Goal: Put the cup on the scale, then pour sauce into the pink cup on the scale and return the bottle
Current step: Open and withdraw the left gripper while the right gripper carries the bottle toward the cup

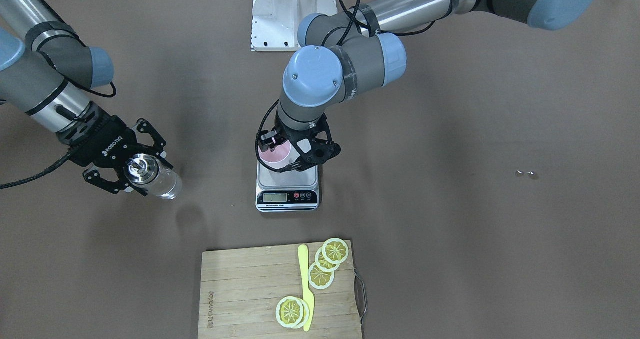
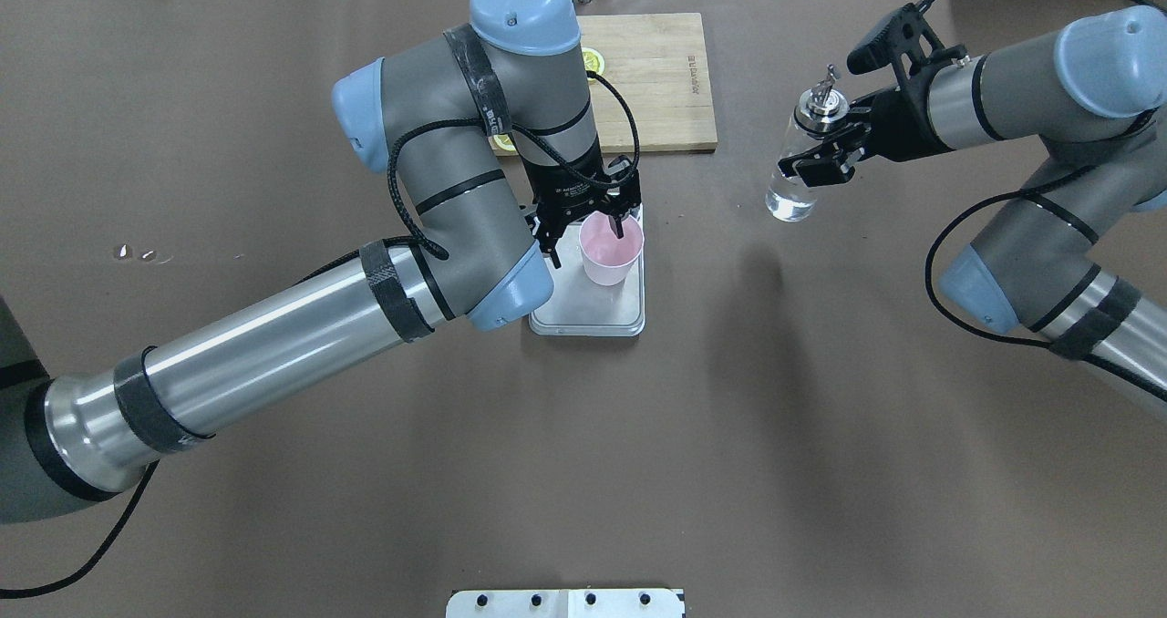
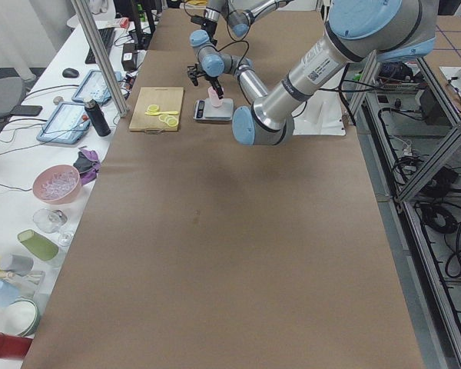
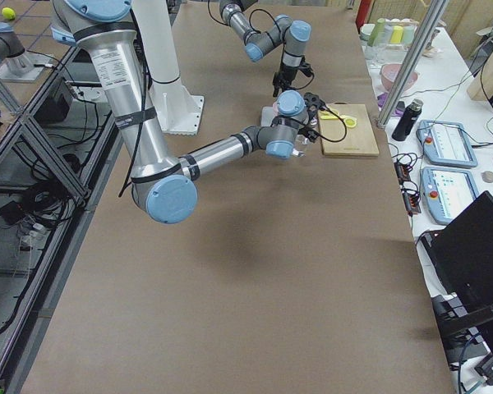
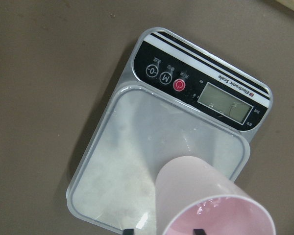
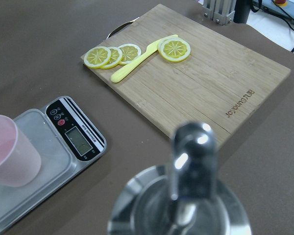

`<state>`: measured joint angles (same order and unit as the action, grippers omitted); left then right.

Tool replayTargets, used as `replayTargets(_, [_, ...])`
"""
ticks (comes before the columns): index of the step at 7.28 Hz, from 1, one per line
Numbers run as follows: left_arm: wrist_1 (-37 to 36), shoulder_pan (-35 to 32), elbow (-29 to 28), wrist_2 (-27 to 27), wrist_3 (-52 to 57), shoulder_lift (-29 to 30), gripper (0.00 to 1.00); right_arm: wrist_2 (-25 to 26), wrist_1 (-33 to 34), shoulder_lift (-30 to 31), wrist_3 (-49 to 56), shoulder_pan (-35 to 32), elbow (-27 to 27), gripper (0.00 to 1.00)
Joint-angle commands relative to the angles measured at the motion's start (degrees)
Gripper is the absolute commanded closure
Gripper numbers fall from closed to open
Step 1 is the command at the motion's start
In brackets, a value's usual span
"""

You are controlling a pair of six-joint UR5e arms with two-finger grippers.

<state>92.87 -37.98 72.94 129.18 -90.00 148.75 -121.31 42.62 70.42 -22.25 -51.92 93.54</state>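
On scale, gripper-released cup

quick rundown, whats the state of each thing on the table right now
cup: upright on the scale, looks empty, rim being released by the left gripper
scale: flat on the table, cup on its platform
bottle: off the table, roughly upright, clear liquid inside
left gripper: opening, letting go of the cup
right gripper: shut on the bottle
cutting board: flat, carrying lemon slices and a yellow knife
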Motion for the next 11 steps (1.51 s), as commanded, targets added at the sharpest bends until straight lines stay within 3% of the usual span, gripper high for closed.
replayTargets(1, [-0.75,-1.39,2.45,0.37,0.17,-0.3,0.05,4.84,8.84,0.25,0.79,2.95,6.81,0.35])
replayTargets(3, [-1.02,-3.76,10.78,1.07,4.72,-7.64,0.06,8.27,9.94,0.51,1.41,5.58,7.45,0.35])
replayTargets(5, [-4.25,-7.71,13.27,5.1,8.68,-9.35,0.05,9.68,12.29,0.42,2.46,7.61,8.15,0.35])
replayTargets(9, [-6.56,-12.89,21.97,5.12,15.19,-19.61,0.03,10.39,21.97,-0.1,12.74,9.02,14.48,0.36])
replayTargets(11, [-11.19,-16.58,25.66,4.77,24.38,-23.23,0.02,16.07,25.38,-0.63,15.38,12.26,14.83,0.35])
